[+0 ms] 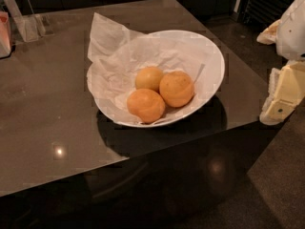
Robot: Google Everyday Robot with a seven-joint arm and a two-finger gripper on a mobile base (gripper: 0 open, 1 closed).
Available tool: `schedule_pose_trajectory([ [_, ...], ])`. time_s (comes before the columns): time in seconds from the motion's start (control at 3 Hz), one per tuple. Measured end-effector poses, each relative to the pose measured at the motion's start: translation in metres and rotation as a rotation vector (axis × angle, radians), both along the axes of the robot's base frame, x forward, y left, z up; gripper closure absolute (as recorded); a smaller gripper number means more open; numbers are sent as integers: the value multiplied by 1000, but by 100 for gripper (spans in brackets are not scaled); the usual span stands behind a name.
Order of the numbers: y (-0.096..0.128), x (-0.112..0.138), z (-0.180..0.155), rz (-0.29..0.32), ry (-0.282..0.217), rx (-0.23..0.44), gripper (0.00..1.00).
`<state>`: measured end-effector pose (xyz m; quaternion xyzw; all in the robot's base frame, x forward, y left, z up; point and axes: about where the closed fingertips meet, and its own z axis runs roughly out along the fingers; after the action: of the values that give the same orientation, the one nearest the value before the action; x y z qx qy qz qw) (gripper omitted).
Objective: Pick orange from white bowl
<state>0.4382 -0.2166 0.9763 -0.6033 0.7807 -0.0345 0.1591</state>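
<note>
The white bowl [212, 56] sits tilted on the dark table, lined with crumpled white paper [112, 46]. Three round fruits lie in it. The orange [177, 88] is the dimpled, deep-orange one on the right. A matte orange fruit [146, 105] lies in front on the left, touching it. A smaller, yellower fruit [149, 78] lies behind them. My gripper [281, 97], cream-coloured, hangs at the right edge of the view, beyond the table's right edge and well clear of the bowl. It holds nothing that I can see.
The dark glossy table [43, 118] ends close in front of and to the right of the bowl. A clear holder [28, 25] and a pinkish object [4, 32] stand at the far left. A white arm part [293, 27] is at the upper right.
</note>
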Motion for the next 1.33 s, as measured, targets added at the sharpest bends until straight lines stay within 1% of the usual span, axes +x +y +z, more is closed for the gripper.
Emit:
schedule_pose_trajectory([
  [0.33,0,0,0,0,0,0,0],
  [0.67,15,9,2,24,-11,54,0],
  [1.0,52,33,0,98,27,148,0],
  [1.33,102,58,4,204,56,256,0],
])
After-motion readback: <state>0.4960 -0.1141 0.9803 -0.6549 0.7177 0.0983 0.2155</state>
